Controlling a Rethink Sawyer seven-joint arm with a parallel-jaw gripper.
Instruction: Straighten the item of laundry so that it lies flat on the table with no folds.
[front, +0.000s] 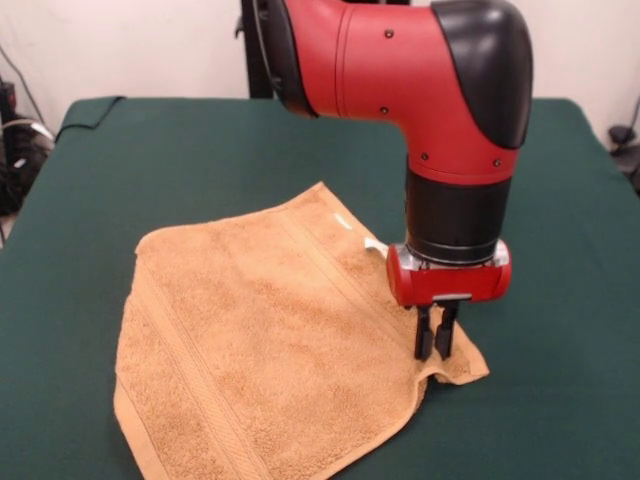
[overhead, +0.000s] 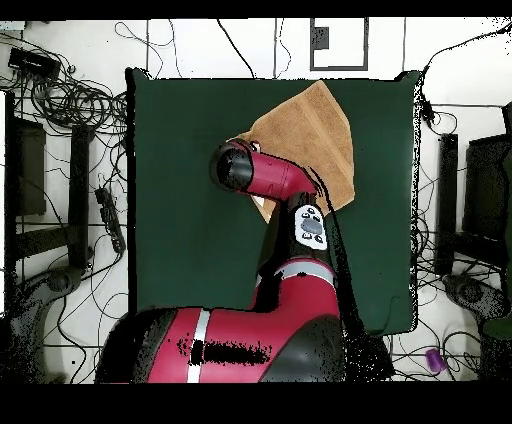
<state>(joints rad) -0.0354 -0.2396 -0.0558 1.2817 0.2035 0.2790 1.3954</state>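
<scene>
1. Towel (front: 270, 340) lies spread on the green bench (front: 200, 150), mostly flat, tan terry w/ woven bands; white tag (front: 375, 245) pokes out at the edge just behind the arm.
2. Pincer (front: 437, 345) is down at the towel's corner nearest the arm, fingers nearly together, tips at the cloth. Looks pinched on that corner, but can't confirm actual hold from the front view.
3. Overhead: pincer hidden under the arm (overhead: 265, 175); towel (overhead: 315, 135) sits toward the far side of the bench (overhead: 180, 200), partly covered by the arm.
4. Corner by the pincer is puckered, small ridge/dip in the edge there; the rest reads smooth.
5. Risks (my guess): weak pinch → corner slips on pull, ridge stays. Pull too far or wrong dir → whole towel drags instead of stretching, new wrinkles on the opposite side. Lifting high → corner flops over itself, makes a fold.
6. Containers: none in view, nothing to report inside any.
</scene>
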